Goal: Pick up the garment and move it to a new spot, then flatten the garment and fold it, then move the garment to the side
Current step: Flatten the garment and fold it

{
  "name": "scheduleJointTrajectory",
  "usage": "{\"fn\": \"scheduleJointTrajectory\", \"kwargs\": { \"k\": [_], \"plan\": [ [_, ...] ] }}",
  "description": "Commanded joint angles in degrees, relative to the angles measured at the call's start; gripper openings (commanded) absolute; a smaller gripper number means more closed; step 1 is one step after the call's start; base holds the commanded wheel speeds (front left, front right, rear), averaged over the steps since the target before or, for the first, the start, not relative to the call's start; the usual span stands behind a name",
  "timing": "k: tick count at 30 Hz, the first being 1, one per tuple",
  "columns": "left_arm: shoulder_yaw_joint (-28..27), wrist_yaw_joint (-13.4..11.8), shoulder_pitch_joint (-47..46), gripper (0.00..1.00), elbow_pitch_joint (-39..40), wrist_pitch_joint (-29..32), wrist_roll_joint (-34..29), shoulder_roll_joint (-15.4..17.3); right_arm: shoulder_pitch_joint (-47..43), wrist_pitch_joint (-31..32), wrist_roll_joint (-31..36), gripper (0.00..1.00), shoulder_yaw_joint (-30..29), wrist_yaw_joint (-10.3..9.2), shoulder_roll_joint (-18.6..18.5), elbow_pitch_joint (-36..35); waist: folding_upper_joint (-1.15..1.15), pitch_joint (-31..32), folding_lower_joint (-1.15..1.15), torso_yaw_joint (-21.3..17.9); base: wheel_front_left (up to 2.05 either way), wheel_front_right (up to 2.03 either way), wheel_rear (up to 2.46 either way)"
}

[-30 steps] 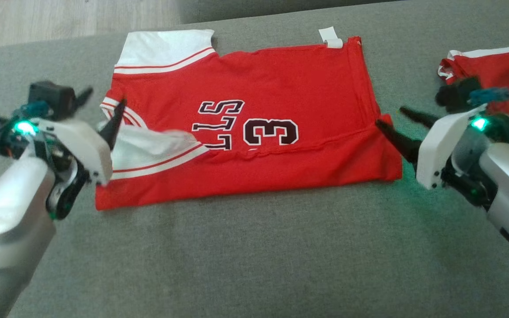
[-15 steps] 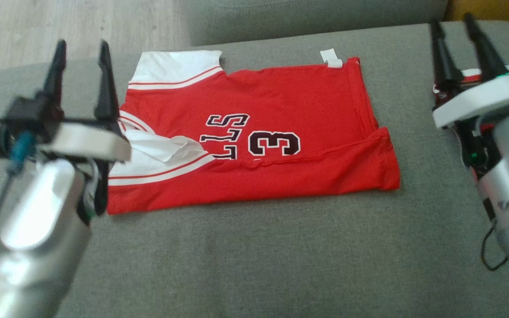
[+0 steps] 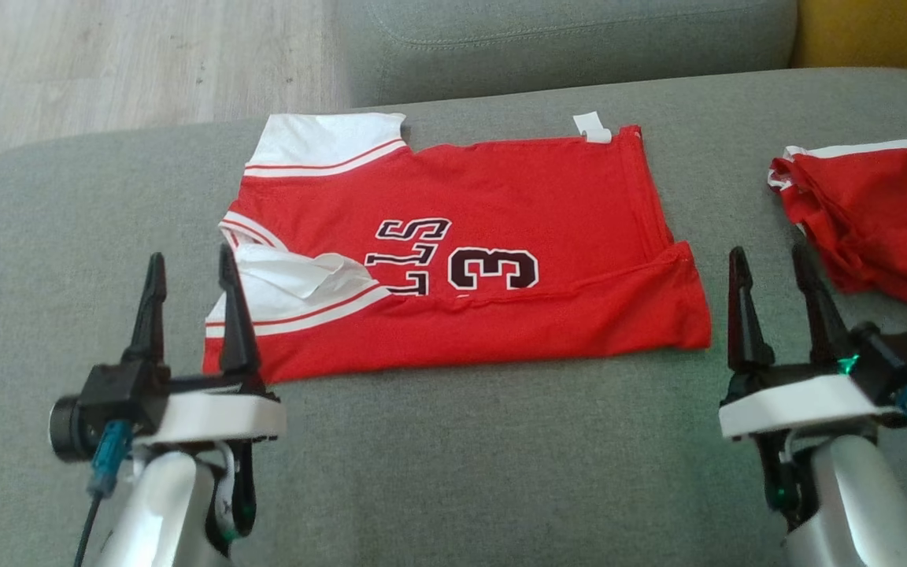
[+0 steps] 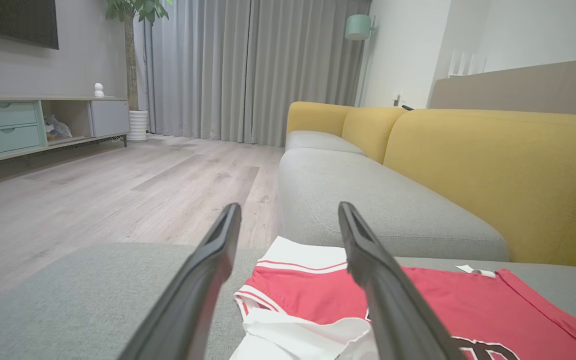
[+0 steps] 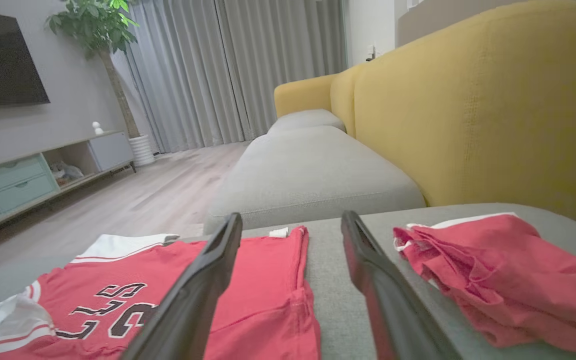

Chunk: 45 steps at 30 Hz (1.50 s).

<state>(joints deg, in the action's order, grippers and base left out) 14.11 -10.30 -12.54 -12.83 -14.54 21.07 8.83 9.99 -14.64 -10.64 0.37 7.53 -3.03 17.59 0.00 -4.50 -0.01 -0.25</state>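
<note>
Midway through the fold step, judging by the red jersey [image 3: 461, 236], spread on the grey sofa cushion [image 3: 453, 472] with its near edge turned over. Flanking it, empty and spread wide: left pincer [image 3: 190, 253] by the sleeve end, right pincer [image 3: 768, 249] by the opposite end. Next, probably: grasp both near corners for a further fold, steering clear of the crumpled red garment [image 3: 871, 213].

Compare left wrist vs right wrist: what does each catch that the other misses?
Left wrist: the teal floor lamp and the open left gripper, at the sleeve end of the red jersey.
Right wrist: the crumpled red garment and the open right gripper, at the jersey's hem end.
Both: the jersey, grey cushion, yellow sofa back, curtains, plant.
</note>
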Motion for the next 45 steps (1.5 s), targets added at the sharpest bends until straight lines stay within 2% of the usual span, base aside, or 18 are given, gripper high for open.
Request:
{"fn": "scheduleJointTrajectory", "kwargs": {
  "k": [1,4,7,11,16,26,32,33,34,35,40,45],
  "plan": [
    [-3.03,0.66,-1.5,1.0,1.59,-0.45,-0.75,0.26,1.16,-0.35,-0.54,1.0,1.68,-0.04,0.12,-2.5,0.0,-0.11,0.01,-0.09,0.0,0.0,0.0],
    [-4.01,2.84,-1.35,1.0,0.14,-0.45,-3.19,-0.09,0.9,-0.35,-1.14,1.0,2.17,-0.04,0.13,-3.65,0.0,-0.76,0.01,-0.23,0.0,0.0,0.0],
    [-5.45,3.67,-2.13,1.0,-2.51,-0.45,-4.41,-0.49,1.55,-0.35,-1.25,1.0,2.61,-0.04,0.14,-4.39,0.0,-1.7,0.01,-0.35,0.0,0.0,0.0],
    [-5.25,4.28,-3.38,1.0,-10.52,0.04,-4.8,-0.63,2.13,-0.35,-1.76,1.0,3.27,-0.04,0.14,-4.81,0.0,-3.11,0.01,-0.67,0.0,0.0,0.0],
    [-5.25,3.12,-5.84,1.0,-18.88,3.1,-4.84,-0.14,2.0,-0.36,-2.45,1.0,4.23,-0.04,0.14,-4.87,0.0,-4.36,0.01,-1.36,0.0,0.0,0.0],
    [-4.92,1.77,-8.89,1.0,-28.29,7.44,-5.22,1.66,2.48,-0.36,-3.3,1.0,4.76,-0.04,0.14,-4.6,0.0,-5.38,0.01,-2.84,0.0,0.0,0.0],
    [-3.47,2.88,-10.73,1.0,-33.44,12.93,-5.31,2.49,2.86,-0.36,-3.61,1.0,5.1,-0.04,0.15,-4.64,0.0,-5.86,0.01,-3.43,0.0,0.0,0.0],
    [-3.27,3.23,-10.89,0.67,-33.94,13.79,-5.17,2.48,2.85,-0.36,-3.67,1.0,5.08,-0.04,0.15,-4.64,0.0,-5.87,0.01,-3.45,0.0,0.0,0.0],
    [-3.0,3.62,-11.02,0.06,-34.32,14.44,-5.13,2.55,2.83,-0.36,-3.75,1.0,5.08,-0.04,0.15,-4.59,0.0,-5.88,0.01,-3.47,0.0,0.0,0.0],
    [-2.85,3.98,-11.15,0.0,-34.47,14.63,-5.03,2.59,2.78,-0.36,-3.79,1.0,5.11,-0.04,0.15,-4.4,0.0,-5.86,0.01,-3.45,0.0,0.0,0.0],
    [-2.93,4.91,-12.0,0.0,-31.99,9.58,-4.51,2.3,2.87,-0.26,-2.35,1.0,5.21,-0.04,0.15,1.46,0.0,-5.21,0.01,-2.99,0.0,0.0,0.0],
    [-2.33,6.41,-13.09,0.0,-26.8,2.18,-4.82,1.71,5.71,4.11,-0.88,1.0,5.28,-0.04,0.15,9.68,0.0,-4.7,0.01,-2.15,0.0,0.0,0.0]
  ]
}}
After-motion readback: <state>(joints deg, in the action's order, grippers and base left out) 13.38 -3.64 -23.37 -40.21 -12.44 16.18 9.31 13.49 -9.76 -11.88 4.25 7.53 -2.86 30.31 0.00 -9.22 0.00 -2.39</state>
